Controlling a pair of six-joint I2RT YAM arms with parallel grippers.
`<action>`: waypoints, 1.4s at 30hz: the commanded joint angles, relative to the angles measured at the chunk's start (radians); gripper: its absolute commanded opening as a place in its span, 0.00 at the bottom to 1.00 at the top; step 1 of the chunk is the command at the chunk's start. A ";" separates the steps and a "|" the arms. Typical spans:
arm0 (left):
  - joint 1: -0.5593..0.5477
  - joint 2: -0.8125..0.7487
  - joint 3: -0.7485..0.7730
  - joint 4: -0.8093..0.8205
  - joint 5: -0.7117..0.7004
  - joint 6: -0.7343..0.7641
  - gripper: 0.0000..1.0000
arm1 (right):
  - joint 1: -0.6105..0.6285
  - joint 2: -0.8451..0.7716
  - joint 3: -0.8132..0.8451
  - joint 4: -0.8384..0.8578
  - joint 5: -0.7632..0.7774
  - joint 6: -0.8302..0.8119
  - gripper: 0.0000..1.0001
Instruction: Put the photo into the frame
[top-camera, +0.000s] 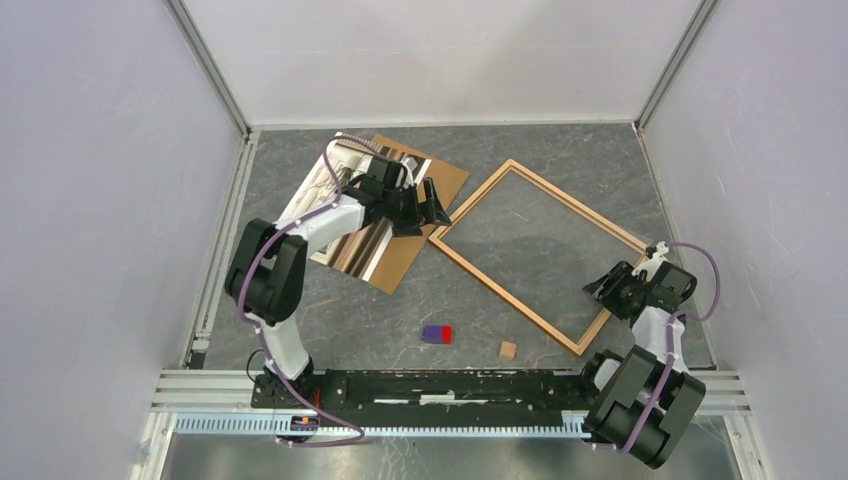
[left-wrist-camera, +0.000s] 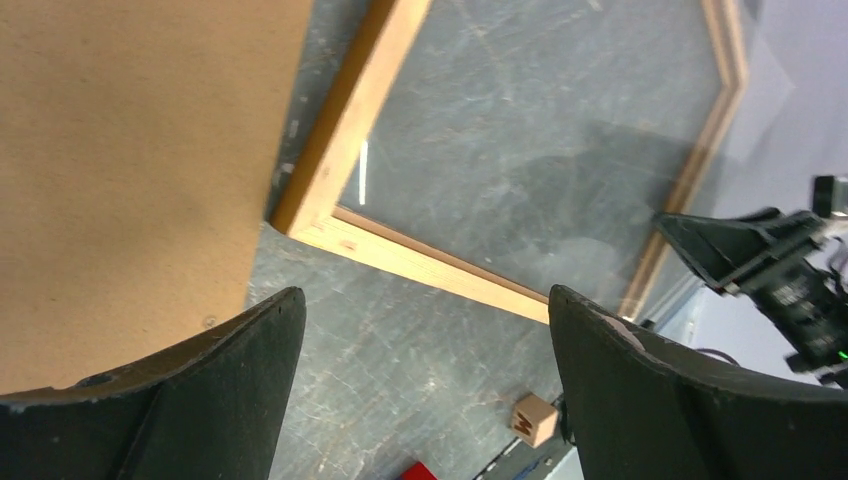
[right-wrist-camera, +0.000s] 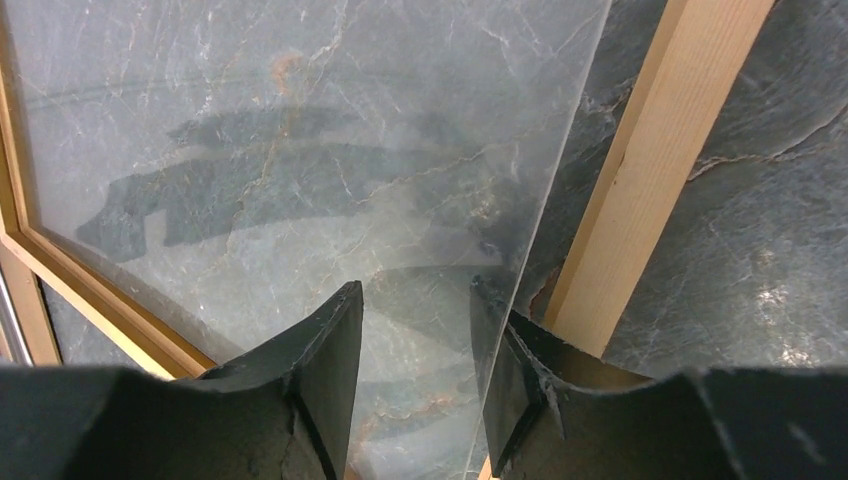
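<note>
The frame (top-camera: 500, 290) of light wood lies flat right of centre, with a clear sheet (right-wrist-camera: 300, 130) inside it. My right gripper (top-camera: 600, 288) sits at the frame's near-right side (right-wrist-camera: 640, 170). Its jaws (right-wrist-camera: 415, 285) stand apart astride the sheet's edge, and the sheet runs past the right finger (right-wrist-camera: 500, 370). The photo (top-camera: 352, 252) lies at the back left on a brown backing board (top-camera: 445, 175), partly under my left arm. My left gripper (top-camera: 432, 205) hovers wide open (left-wrist-camera: 425, 295) over the board's edge and the frame's corner (left-wrist-camera: 420, 265), holding nothing.
A small wooden cube (top-camera: 508, 349) and a red and blue block (top-camera: 437, 333) lie near the front, between the arms. The cube (left-wrist-camera: 534, 418) also shows in the left wrist view. White walls and metal rails enclose the grey table.
</note>
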 joint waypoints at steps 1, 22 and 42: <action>-0.007 0.072 0.116 -0.099 -0.081 0.078 0.95 | 0.002 0.024 -0.010 0.030 -0.010 -0.014 0.50; -0.021 0.277 0.234 -0.140 -0.015 0.053 0.67 | 0.001 0.126 -0.056 0.124 0.047 0.024 0.42; -0.022 0.146 0.068 0.037 0.032 -0.091 0.78 | 0.017 -0.077 0.166 -0.170 0.471 -0.025 0.89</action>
